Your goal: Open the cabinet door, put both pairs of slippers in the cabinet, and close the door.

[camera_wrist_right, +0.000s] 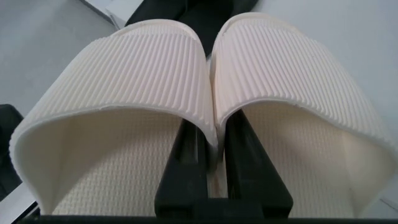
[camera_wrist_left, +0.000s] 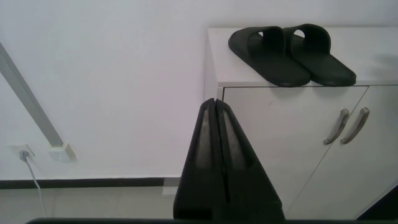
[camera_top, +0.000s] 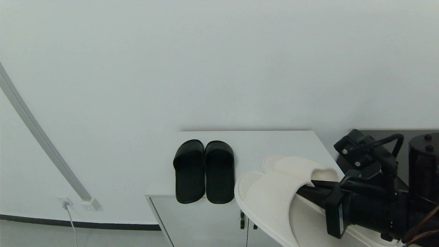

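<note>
A white cabinet (camera_top: 274, 140) stands against the wall with both doors (camera_wrist_left: 280, 137) closed and two handles (camera_wrist_left: 347, 126) at the centre seam. A pair of black slippers (camera_top: 204, 171) lies side by side on its top, heels at the front edge. My right gripper (camera_top: 305, 192) holds the pair of white ribbed slippers (camera_top: 274, 199) over the top's right front corner. Its fingers (camera_wrist_right: 186, 168) reach under the straps and are shut on the slippers' (camera_wrist_right: 205, 81) inner edges. My left gripper (camera_wrist_left: 216, 102) is shut and empty, low in front of the cabinet's left edge.
A wall outlet with a cable (camera_top: 65, 204) sits low on the wall left of the cabinet. A grey conduit (camera_top: 34, 127) runs diagonally down to a box beside it. There is open floor to the left of the cabinet (camera_wrist_left: 93, 199).
</note>
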